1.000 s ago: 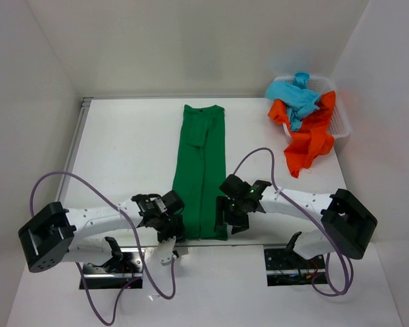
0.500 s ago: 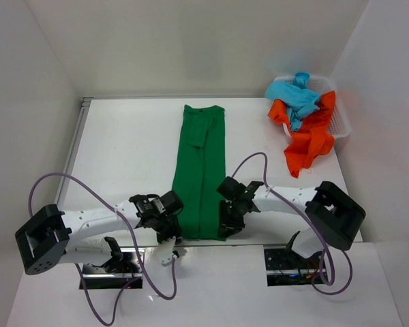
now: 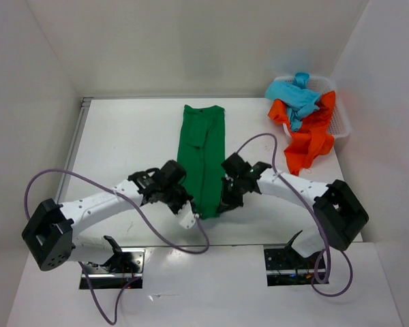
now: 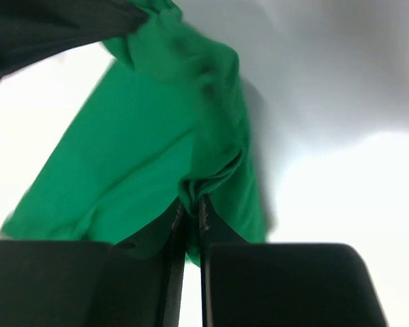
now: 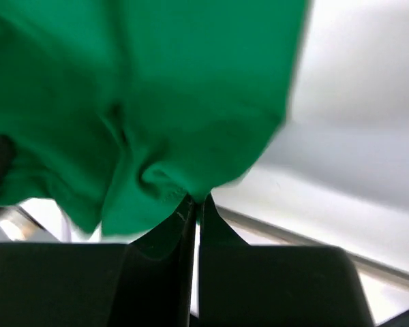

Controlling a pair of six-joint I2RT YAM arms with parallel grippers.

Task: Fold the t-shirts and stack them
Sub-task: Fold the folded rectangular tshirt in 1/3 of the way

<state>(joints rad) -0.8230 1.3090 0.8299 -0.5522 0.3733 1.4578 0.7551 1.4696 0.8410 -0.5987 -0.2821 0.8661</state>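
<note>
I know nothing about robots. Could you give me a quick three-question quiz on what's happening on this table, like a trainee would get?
1. True or false: the left tool and right tool are both shut on the green t-shirt.
2. Which t-shirt spills over the basket rim onto the table? A the green one, B the orange-red t-shirt, C the turquoise one.
3. How many t-shirts are at the basket?
Key: 1 true; 2 B; 3 two.

One t-shirt [image 3: 203, 153] is laid on the middle of the table [image 3: 123, 150]; two more t-shirts [image 3: 305, 126] are piled in the basket [image 3: 341, 122], far right.
</note>
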